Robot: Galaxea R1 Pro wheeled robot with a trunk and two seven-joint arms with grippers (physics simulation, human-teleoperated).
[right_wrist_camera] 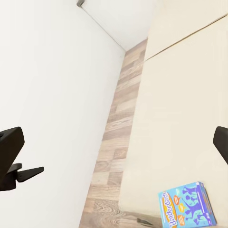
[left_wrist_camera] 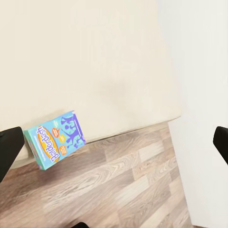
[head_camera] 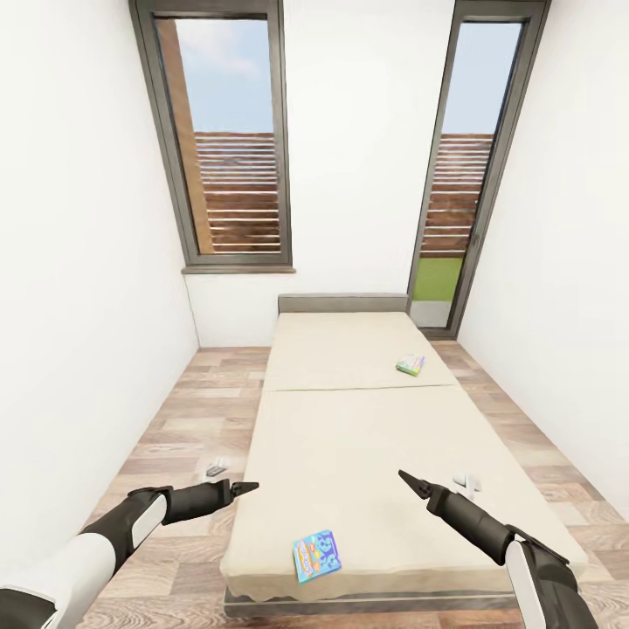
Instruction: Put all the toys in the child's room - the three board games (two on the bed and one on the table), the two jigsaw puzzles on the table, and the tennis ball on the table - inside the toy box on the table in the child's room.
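Observation:
The bed [head_camera: 349, 437] with its beige mattress runs away from me toward the windows. A mostly blue board game [head_camera: 316, 555] lies flat near the bed's near edge, between my two arms. It also shows in the left wrist view as a blue box [left_wrist_camera: 56, 140] at the mattress edge, and in the right wrist view [right_wrist_camera: 186, 204]. A second, green-bordered board game [head_camera: 411, 364] lies farther up the bed on its right side. My left gripper [head_camera: 247, 485] hovers open over the bed's left edge. My right gripper [head_camera: 407, 477] hovers open above the mattress. Both are empty.
White walls close in on both sides, with narrow strips of wood-plank floor [head_camera: 188, 419] beside the bed. Two tall dark-framed windows [head_camera: 229, 140] stand behind the grey headboard [head_camera: 342, 302]. A small pale part of my left wrist shows at the left.

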